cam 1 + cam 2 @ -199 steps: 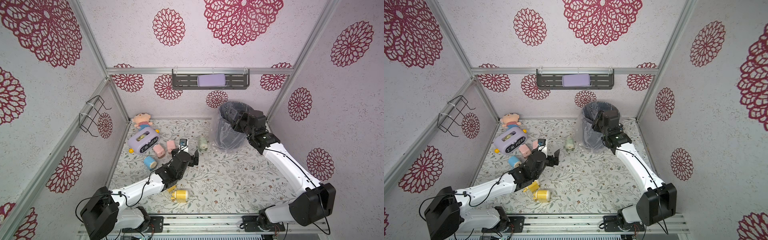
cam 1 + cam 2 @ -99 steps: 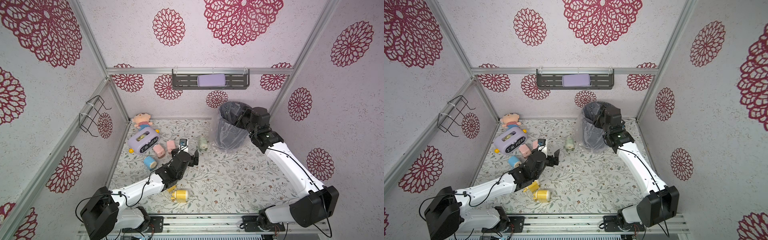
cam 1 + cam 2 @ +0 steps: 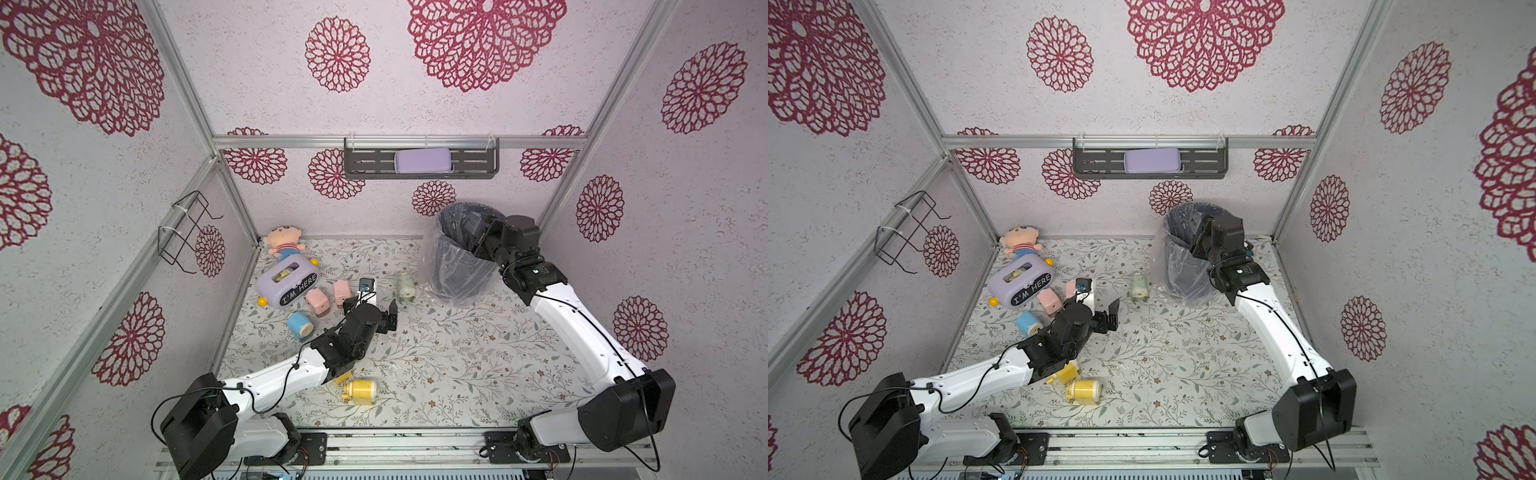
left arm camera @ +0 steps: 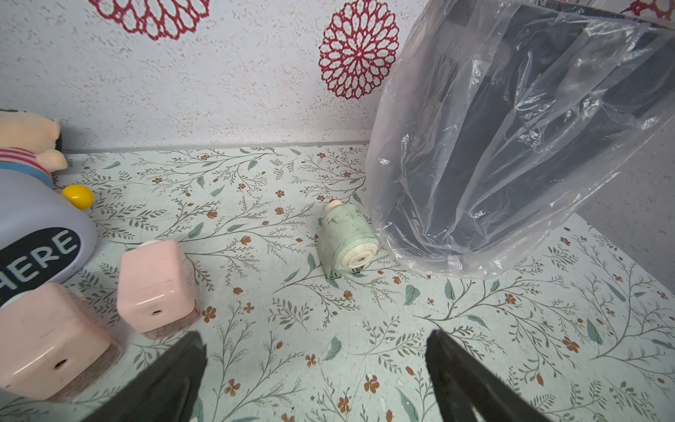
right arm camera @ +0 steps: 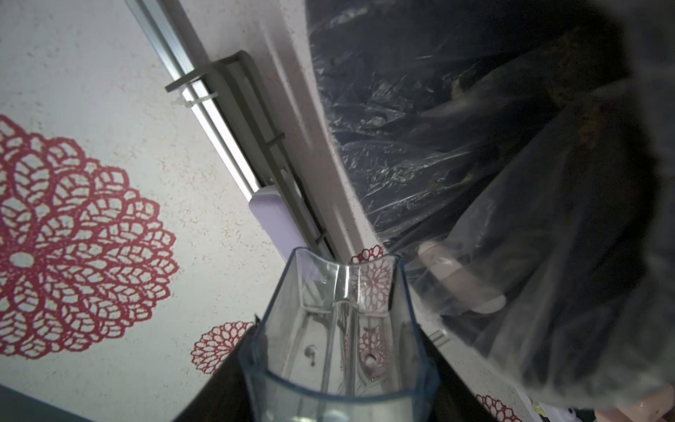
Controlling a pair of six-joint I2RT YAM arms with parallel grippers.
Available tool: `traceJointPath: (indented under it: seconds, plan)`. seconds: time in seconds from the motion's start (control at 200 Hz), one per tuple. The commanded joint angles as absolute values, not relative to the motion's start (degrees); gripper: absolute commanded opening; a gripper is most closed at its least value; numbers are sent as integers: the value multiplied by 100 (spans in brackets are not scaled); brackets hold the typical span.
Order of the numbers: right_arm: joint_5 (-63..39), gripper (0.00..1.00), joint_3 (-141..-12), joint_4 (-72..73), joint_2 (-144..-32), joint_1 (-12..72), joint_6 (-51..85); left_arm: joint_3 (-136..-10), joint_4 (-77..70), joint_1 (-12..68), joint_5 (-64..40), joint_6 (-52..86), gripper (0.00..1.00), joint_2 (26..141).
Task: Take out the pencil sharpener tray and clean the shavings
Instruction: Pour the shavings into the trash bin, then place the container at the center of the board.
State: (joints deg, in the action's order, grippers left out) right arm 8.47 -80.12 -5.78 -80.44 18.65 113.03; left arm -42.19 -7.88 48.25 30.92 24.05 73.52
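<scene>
Gripping the pencil sharpener tray (image 5: 339, 321), a clear plastic box, between clenched fingers (image 5: 453, 380), the right gripper (image 3: 473, 227) is reaching in at the rim of the trash bin (image 3: 451, 270). The bin is standing at one o'clock on the floral mat (image 3: 457, 365), taking the back wall as twelve. In the right wrist view the tray is pointing its open end away from the camera, with the bin's crinkled plastic liner (image 5: 511, 219) just beside it. In both top views the tray itself is showing faintly at the gripper's fingers.

Near the mat's centre, the left gripper (image 3: 372, 305) is hovering with its fingers spread wide and grasping nothing. Bare mat is showing between them in the left wrist view.

A green pencil sharpener (image 4: 347, 241) is lying on its side just beside the bin's foot, toward twelve o'clock from that gripper. Two pink sharpeners (image 3: 341, 291) are sitting close together at ten o'clock, near a lilac box lettered "I'M HERE" (image 3: 286, 280) and a plush doll (image 3: 284, 243) in the back corner. A blue sharpener (image 3: 300, 326) is resting at nine o'clock, and a yellow one (image 3: 361, 390) at seven, near the front rail.

On the back wall, a lilac case (image 3: 422, 161) is sitting on a dark shelf (image 3: 365, 162).
</scene>
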Motion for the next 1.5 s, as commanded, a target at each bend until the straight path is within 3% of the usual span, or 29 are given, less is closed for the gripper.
traceJointPath:
  seconds: [0.0,0.26,0.59,0.841,1.031,1.496]
  plan:
    - [600,42,-8333,-527,-7914,1809,10237,-4153,-923,4887,3068,2344,97,7235]
    - [246,43,-9269,-1167,-7950,2279,6799,-4045,-932,4882,3230,2180,98,6945]
    - [204,41,-7380,-546,-7085,3145,4248,-3951,-959,4729,3033,2287,97,6781]
    - [898,40,-5389,-166,-6432,3858,3581,-3859,-930,3923,1903,2995,97,6834]
    - [1733,41,-3729,993,-6165,4431,3511,-3830,-879,3551,1527,3197,97,6838]
    - [2920,42,-2732,3218,-7910,5341,2618,-3832,-827,3463,1759,3069,97,6937]
